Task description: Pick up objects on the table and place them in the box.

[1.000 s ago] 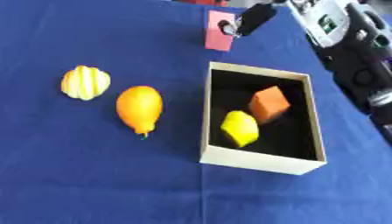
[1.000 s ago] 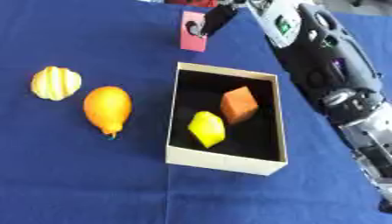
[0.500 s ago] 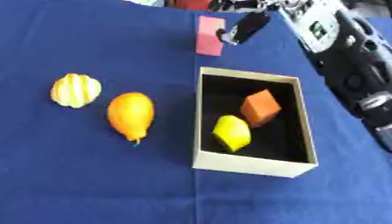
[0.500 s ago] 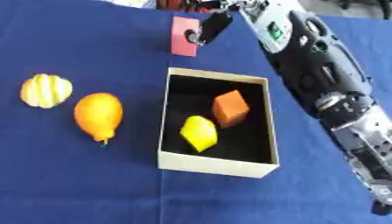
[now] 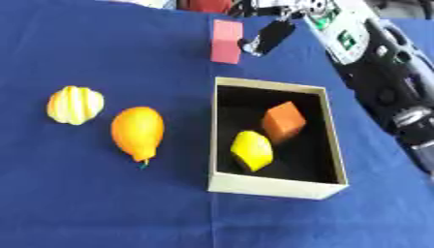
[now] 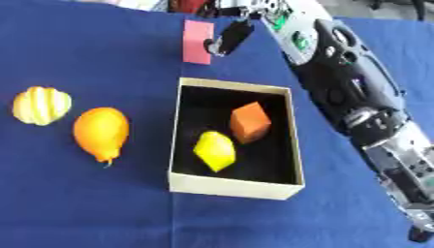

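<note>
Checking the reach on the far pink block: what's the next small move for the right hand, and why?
Probably close the right hand on the pink block: its fingers sit right beside the block beyond the box, apparently without gripping it. The box already holds an orange cube and a yellow piece.

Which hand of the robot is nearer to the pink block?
Right. The right hand is just right of the pink block; the left hand shows in no view.
</note>
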Robot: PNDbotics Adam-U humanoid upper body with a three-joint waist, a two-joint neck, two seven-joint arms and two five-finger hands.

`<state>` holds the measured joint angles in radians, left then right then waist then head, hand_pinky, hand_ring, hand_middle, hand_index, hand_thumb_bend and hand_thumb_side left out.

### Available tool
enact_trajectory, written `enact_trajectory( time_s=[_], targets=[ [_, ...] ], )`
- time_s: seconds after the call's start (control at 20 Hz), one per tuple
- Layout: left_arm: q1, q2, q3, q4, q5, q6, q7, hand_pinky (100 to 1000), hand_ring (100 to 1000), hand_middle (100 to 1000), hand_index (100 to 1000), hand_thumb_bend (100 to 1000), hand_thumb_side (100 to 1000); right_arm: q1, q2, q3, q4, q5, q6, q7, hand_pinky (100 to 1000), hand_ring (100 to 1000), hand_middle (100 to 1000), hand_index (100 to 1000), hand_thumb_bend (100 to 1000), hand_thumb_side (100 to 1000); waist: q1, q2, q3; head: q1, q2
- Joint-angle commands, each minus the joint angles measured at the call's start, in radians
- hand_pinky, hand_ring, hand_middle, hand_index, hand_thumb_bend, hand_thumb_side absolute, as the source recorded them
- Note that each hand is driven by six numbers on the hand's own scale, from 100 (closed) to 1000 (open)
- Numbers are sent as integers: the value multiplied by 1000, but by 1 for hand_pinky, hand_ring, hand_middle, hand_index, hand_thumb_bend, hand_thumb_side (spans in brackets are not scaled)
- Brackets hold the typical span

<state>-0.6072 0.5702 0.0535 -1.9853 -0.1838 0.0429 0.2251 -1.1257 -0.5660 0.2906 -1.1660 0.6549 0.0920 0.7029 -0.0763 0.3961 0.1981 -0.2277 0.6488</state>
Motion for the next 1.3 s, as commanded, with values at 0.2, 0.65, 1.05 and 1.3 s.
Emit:
enact_trajectory(
  time_s=[0.2,0.65,1.05,1.3],
  targets=[
    [-9,7,12,-15,3,2,-7,852,804,747,909,100,383,-13,-22,-11,-26,1,12,-27,1000,1000,959,1000,100,305,4,-9,-6,1,-10],
    [-6,1,13,-15,3,6,-16,856,803,742,908,100,388,-17,-24,-9,-50,17,27,-54,1000,1000,970,1000,100,427,1,0,-17,4,-5],
    [-5,-4,14,-15,5,7,-25,857,803,737,906,100,389,-26,-19,-13,-58,17,19,-41,1000,1000,977,1000,100,514,-6,1,-18,2,-3],
    [-9,-7,12,-15,7,5,-29,858,802,732,905,100,393,-27,-17,-15,-55,33,14,-39,1000,1000,977,1000,100,520,-16,6,-11,-2,-9]
  ],
)
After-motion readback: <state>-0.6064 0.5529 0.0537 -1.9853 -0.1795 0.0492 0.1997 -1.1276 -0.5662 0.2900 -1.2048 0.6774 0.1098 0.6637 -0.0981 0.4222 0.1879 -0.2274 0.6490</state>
